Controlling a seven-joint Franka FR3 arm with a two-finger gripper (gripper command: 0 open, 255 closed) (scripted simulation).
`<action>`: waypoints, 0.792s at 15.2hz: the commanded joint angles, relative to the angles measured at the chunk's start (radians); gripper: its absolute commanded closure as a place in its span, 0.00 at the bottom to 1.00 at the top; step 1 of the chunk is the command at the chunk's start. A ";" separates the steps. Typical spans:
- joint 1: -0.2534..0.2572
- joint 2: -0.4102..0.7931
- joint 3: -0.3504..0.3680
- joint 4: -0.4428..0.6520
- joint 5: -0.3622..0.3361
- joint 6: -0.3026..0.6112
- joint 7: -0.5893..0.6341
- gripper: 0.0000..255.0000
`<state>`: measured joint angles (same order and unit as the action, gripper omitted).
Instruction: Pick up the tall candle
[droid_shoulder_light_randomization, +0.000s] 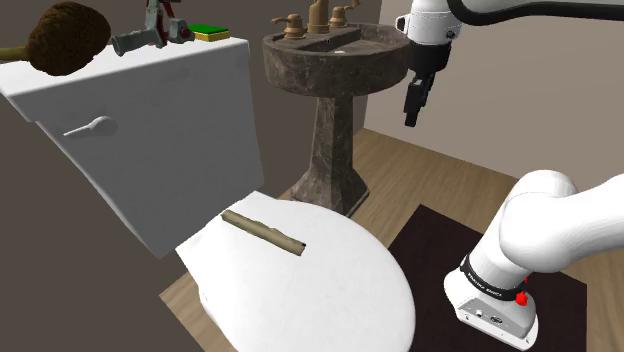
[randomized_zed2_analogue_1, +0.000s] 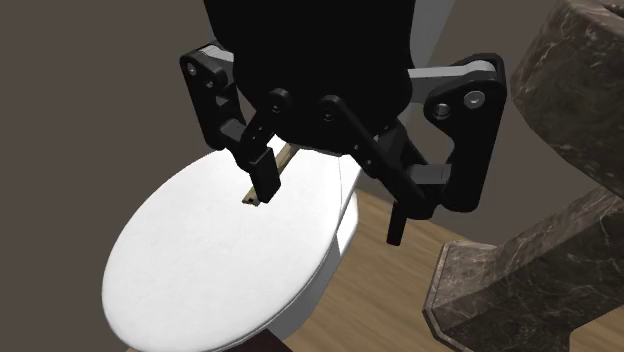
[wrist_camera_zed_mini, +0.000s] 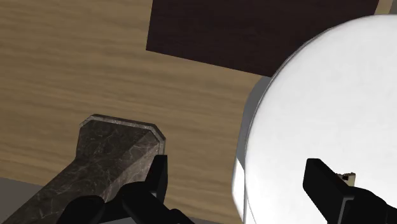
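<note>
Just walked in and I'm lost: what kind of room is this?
Almost certainly a bathroom: a closed white toilet, its tank behind with a flush handle, and a dark stone pedestal sink with bronze-coloured taps beside it.

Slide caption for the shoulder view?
Open black gripper hangs beside the dark pedestal sink, away from the brown candle lying on the closed white toilet lid.
</note>
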<state>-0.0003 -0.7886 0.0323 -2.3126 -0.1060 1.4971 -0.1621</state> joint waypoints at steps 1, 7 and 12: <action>0.000 0.000 0.000 0.000 0.000 0.000 0.000 0.00; 0.028 0.110 0.061 -0.058 0.061 0.162 0.083 0.00; 0.050 0.232 0.112 -0.073 0.101 0.297 0.147 0.00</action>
<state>0.0431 -0.5712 0.1324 -2.3787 -0.0150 1.7712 -0.0307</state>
